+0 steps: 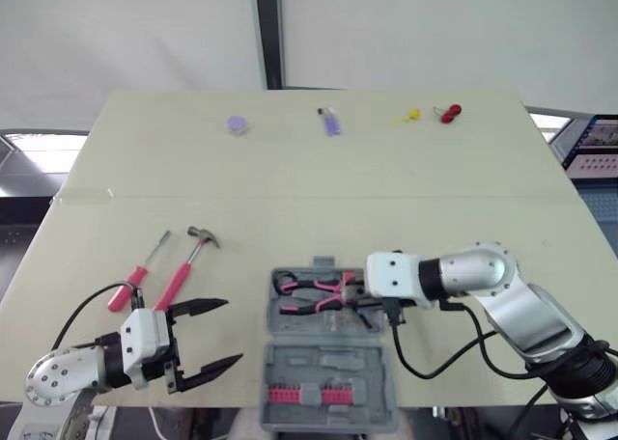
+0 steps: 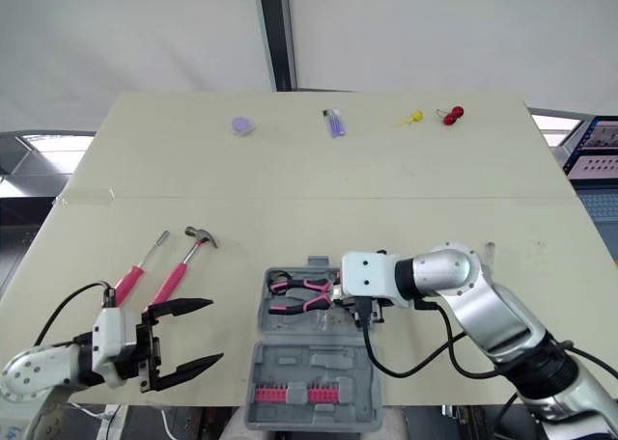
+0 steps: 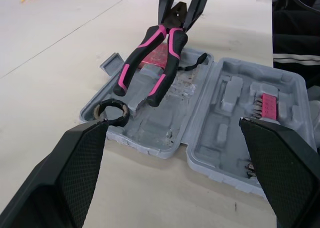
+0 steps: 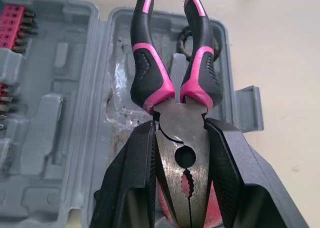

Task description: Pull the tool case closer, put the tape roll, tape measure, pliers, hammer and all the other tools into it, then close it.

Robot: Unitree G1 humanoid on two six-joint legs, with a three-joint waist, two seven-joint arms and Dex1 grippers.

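The grey tool case (image 1: 333,361) lies open at the table's front centre, with pink bits (image 1: 309,394) in its near half. My right gripper (image 1: 359,301) is shut on the metal head of the pink-and-black pliers (image 4: 172,88). Their handles slope down over the case's far half. A black tape roll (image 3: 112,113) sits in a corner of that half. My left gripper (image 1: 232,332) stands open and holds nothing, left of the case near the front edge. A pink-handled hammer (image 1: 188,261) and a pink-handled screwdriver (image 1: 135,276) lie side by side beyond it.
Along the table's far edge lie a round purple object (image 1: 238,124), a small purple item (image 1: 330,122), a yellow item (image 1: 407,117) and a red item (image 1: 450,112). A black cable (image 1: 435,363) hangs from my right arm beside the case.
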